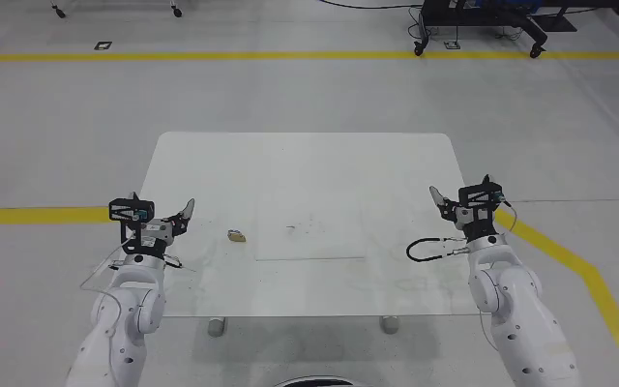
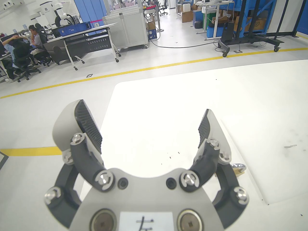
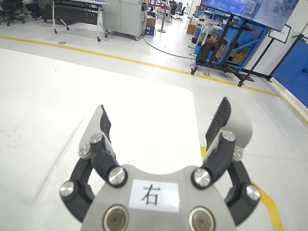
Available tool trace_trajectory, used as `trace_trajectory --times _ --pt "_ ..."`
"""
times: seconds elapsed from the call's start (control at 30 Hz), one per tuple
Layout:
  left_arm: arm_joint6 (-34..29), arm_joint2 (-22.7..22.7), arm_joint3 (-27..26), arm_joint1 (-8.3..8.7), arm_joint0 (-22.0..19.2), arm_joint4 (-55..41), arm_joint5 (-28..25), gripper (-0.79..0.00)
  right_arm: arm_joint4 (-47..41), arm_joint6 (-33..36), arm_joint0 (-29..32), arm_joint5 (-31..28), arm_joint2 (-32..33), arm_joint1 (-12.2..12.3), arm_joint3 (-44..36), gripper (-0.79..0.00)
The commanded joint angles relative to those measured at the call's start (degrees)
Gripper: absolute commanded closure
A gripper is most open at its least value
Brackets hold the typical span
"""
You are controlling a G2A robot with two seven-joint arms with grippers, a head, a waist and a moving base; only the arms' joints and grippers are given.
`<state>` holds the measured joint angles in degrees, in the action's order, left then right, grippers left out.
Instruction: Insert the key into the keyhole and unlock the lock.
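Observation:
A small brass padlock (image 1: 236, 235) lies on the white table (image 1: 300, 155), left of centre. In the left wrist view the padlock (image 2: 238, 168) peeks out from behind one finger. A thin silvery piece that looks like the key (image 2: 290, 146) lies farther right on a white mat, also visible from above as the key (image 1: 291, 229). My left gripper (image 1: 172, 215) (image 2: 144, 111) hovers open at the table's left edge, a short way left of the padlock. Open and holding nothing, my right gripper (image 1: 450, 203) (image 3: 163, 104) sits at the table's right edge.
A thin white mat (image 1: 309, 244) (image 2: 264, 126) (image 3: 36, 131) covers the table's front middle. A black cable loop (image 1: 426, 251) hangs beside the right arm. Around the table is open floor with yellow lines (image 1: 290, 55).

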<state>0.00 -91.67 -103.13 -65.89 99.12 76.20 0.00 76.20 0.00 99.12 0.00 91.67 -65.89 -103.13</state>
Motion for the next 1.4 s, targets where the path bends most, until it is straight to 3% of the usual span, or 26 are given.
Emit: trace_trajectory --times 0.0,0.3,0.5,0.83,0.9,0.93,1.0,1.03,1.07,1.1,1.37 --pt "0.0 0.0 0.0 0.00 0.0 0.0 0.0 -0.784 0.0 0.0 0.0 0.0 0.0 0.0 0.0 -0.784" --pt "0.0 0.0 0.0 0.00 0.0 0.0 0.0 -0.785 3.8 1.8 -1.7 -2.7 -2.8 0.0 -0.3 -0.785" --pt "0.0 0.0 0.0 0.00 0.0 0.0 0.0 -0.785 10.3 6.6 -12.8 -17.6 -15.0 -0.4 5.0 -0.785" --pt "0.0 0.0 0.0 0.00 0.0 0.0 0.0 -0.785 6.7 7.3 -32.4 -40.1 -33.8 -3.6 23.5 -0.785" --pt "0.0 0.0 0.0 0.00 0.0 0.0 0.0 -0.785 6.0 7.5 -35.4 -42.3 -36.6 -4.4 26.8 -0.785" --pt "0.0 0.0 0.0 0.00 0.0 0.0 0.0 -0.785 4.9 6.8 -37.6 -45.5 -39.0 -5.1 29.6 -0.767" --pt "0.0 0.0 0.0 0.00 0.0 0.0 0.0 -0.785 2.7 5.6 -41.0 -50.0 -42.1 -6.2 34.5 -0.557" --pt "0.0 0.0 0.0 0.00 0.0 0.0 0.0 -0.785 2.1 5.4 -42.7 -51.1 -43.5 -6.8 36.7 -0.493" --pt "0.0 0.0 0.0 0.00 0.0 0.0 0.0 -0.785 1.8 5.3 -43.7 -51.5 -44.4 -7.2 38.1 -0.493" --pt "0.0 0.0 0.0 0.00 0.0 0.0 0.0 -0.785 1.4 5.1 -45.4 -51.2 -46.1 -8.1 40.7 -0.391" --pt "0.0 0.0 0.0 0.00 0.0 0.0 0.0 -0.785 1.2 6.4 -52.8 -48.4 -53.7 -12.6 50.8 -0.336"
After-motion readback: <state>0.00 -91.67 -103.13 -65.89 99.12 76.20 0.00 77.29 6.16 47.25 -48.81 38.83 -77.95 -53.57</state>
